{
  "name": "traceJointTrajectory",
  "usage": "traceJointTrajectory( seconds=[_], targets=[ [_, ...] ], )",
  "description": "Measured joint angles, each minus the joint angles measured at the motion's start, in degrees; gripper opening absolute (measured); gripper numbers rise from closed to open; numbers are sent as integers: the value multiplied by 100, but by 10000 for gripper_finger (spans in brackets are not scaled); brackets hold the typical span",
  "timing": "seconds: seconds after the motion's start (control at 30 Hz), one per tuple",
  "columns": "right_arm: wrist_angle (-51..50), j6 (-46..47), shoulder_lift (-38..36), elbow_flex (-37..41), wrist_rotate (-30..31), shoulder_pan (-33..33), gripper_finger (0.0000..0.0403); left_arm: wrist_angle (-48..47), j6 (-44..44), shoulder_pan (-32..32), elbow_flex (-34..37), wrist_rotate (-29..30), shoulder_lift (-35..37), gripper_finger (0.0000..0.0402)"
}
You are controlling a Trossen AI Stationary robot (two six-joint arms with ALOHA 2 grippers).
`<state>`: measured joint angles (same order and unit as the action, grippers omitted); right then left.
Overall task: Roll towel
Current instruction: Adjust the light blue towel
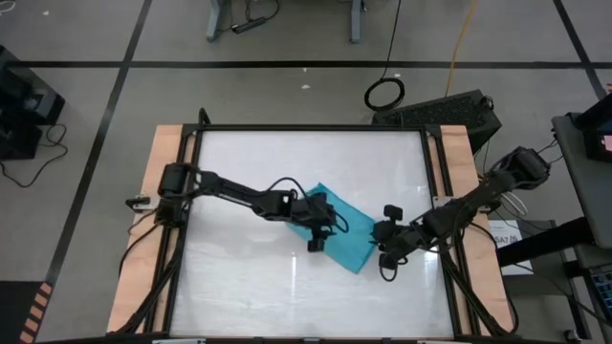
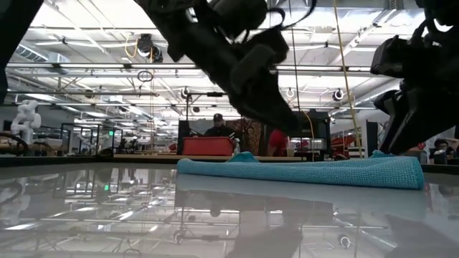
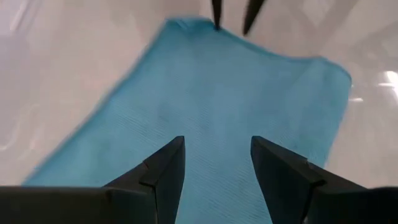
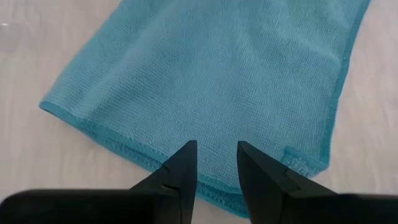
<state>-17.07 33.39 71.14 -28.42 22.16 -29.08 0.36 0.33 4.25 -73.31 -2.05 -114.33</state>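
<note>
The teal-blue towel [image 1: 356, 239] lies flat on the white table, slanting from far left to near right; it also shows in the low view [image 2: 308, 172]. My left gripper [image 1: 321, 229] is open and hangs over the towel's left part [image 3: 217, 93], fingers pointing along it. My right gripper [image 1: 385, 239] is open with a narrow gap and stands over the towel's right end, its fingertips above the hemmed edge [image 4: 205, 186]. That edge looks doubled. My right gripper's fingertips also show in the left wrist view [image 3: 233, 15], at the towel's far end.
A black frame [image 1: 287, 128] runs round the white table top, with wooden strips [image 1: 158, 191] at both sides. Bare table lies near and left of the towel [image 1: 249, 287]. A person [image 2: 217, 125] sits in the room far behind the table.
</note>
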Motion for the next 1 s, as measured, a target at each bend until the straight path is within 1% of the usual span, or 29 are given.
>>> traceJointTrajectory(
  seconds=[0.1, 0.23, 0.4, 0.5, 0.57, 0.7, 0.83, 0.93, 1.0],
  targets=[
    [1, 0, 51, 0, -1, 0, 104, 79, -113, 41, -24, -114, -214, 191],
    [17, 113, 164, 0, -33, 0, 104, -54, -321, 51, -31, -338, -389, 191],
    [489, 192, 537, 0, -451, 13, 104, -830, -397, 114, -40, -400, -380, 191],
    [1004, 195, 897, 0, -657, 11, 104, -1424, -382, 147, -63, -383, -355, 191],
    [1516, 186, 1170, 1, -852, 11, 104, -1896, -265, 160, -75, -273, -330, 191],
    [2729, -17, 1703, -24, -1169, 15, 104, -2813, 67, 199, -88, 258, -261, 191],
    [3644, -412, 2069, -228, -1516, 19, 104, -3523, 713, 201, -65, 1079, -16, 191],
    [3833, -764, 2117, -519, -1638, 22, 105, -3908, 1181, 210, -16, 1777, 245, 191],
    [3634, -1001, 2065, -723, -1666, 22, 105, -3932, 1359, 221, -4, 2071, 456, 191]
  ],
)
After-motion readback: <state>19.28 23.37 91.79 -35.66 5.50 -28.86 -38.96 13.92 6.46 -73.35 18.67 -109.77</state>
